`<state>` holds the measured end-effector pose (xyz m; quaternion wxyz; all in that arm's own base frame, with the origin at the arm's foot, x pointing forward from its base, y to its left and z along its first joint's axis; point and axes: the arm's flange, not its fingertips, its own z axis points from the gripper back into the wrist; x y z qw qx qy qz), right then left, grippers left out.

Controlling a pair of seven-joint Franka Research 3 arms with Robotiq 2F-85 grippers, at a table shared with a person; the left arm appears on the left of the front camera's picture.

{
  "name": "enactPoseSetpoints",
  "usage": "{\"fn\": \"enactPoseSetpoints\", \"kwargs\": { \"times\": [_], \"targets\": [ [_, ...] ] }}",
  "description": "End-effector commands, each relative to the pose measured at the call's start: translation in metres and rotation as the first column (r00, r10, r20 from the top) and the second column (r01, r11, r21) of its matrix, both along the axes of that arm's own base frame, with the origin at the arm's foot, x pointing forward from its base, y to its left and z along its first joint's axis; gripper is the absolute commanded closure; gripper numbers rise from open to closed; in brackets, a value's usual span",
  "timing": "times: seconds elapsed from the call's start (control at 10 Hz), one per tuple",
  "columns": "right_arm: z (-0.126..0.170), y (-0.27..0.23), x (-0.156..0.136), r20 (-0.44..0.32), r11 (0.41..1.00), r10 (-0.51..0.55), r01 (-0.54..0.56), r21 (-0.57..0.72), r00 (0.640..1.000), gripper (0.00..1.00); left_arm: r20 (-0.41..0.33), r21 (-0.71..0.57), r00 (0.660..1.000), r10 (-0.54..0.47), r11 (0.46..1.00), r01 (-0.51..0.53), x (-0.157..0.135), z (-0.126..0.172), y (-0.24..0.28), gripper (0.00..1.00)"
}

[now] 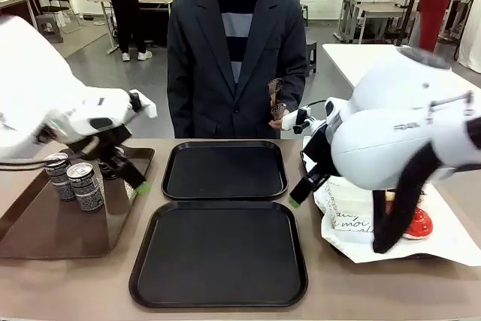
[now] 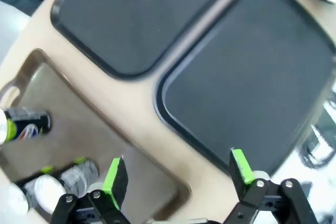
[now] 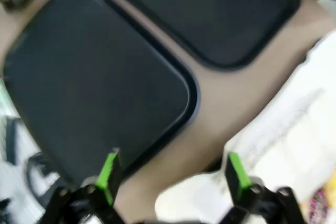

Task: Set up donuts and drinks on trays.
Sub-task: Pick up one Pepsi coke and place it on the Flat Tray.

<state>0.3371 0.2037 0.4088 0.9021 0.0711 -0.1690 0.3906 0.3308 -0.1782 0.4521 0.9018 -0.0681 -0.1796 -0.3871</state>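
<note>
Gaping empty, left tool (image 2: 177,167) hangs by cans (image 1: 79,178), right tool (image 3: 172,169) by white paper (image 1: 451,249), trays (image 1: 224,171) between.

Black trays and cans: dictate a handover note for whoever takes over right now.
Left gripper: open, empty, at the edge of the brown glossy tray holding the slim patterned cans.
Right gripper: open, empty, by the white lettered paper box, red-iced donut beside it.
The near black square plastic tray and the far one: bare.
Done: nothing placed.
Left: donuts and drinks onto trays.
</note>
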Motion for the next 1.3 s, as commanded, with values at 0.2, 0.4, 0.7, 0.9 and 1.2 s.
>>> {"fn": "enactPoseSetpoints", "kwargs": {
  "times": [0.2,0.4,0.7,0.9,1.2],
  "targets": [
    [-0.022,-0.073,-0.165,-0.071,0.966,-0.030,0.010,-0.260,0.997,0.00,-0.086,0.099,0.996,-0.016,0.995,0.025,-0.132,-0.024,0.047,0.00],
    [0.046,-0.021,-0.062,-0.072,0.963,-0.055,0.034,-0.266,0.996,0.00,-0.094,0.070,0.995,-0.025,0.997,0.031,-0.068,0.052,0.021,0.00],
    [0.068,-0.074,-0.074,-0.122,0.992,-0.002,0.017,0.124,0.993,0.00,-0.036,-0.216,0.995,0.093,0.971,-0.098,-0.066,0.065,0.047,0.00],
    [0.040,-0.181,-0.064,-0.237,0.816,-0.030,0.161,0.556,0.971,0.00,-0.111,-0.634,0.975,0.195,0.741,-0.220,-0.052,0.065,0.105,0.00],
    [-0.017,-0.290,-0.063,-0.306,0.490,0.075,0.232,0.840,0.949,0.00,-0.337,-0.716,0.901,0.274,0.547,-0.434,-0.037,0.033,0.175,0.00]
  ]
}}
